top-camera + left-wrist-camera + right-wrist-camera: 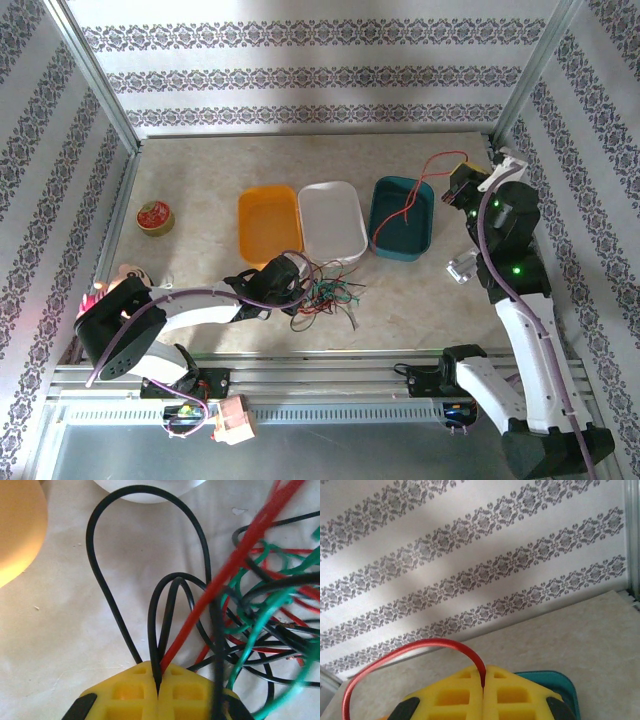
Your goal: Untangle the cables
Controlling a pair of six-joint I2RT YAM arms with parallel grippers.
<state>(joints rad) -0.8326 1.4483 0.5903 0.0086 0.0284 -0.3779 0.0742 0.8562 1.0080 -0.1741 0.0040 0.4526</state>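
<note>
A tangle of red, black and green cables (328,294) lies on the table in front of the white tray. My left gripper (288,277) is at the tangle's left edge. In the left wrist view its yellow fingers (125,692) are shut (159,674) on black cable loops (150,605) and a red strand (235,562), with green cable (260,611) knotted to the right. My right gripper (466,180) is raised at the back right, shut (484,674) on a single red cable (415,646). That red cable (432,162) arcs left and trails down into the teal tray (420,228).
An orange tray (268,222), a white tray (333,220) and the teal tray stand in a row mid-table. A small round red tin (154,216) sits at the far left. Patterned walls and metal posts close in the table on three sides.
</note>
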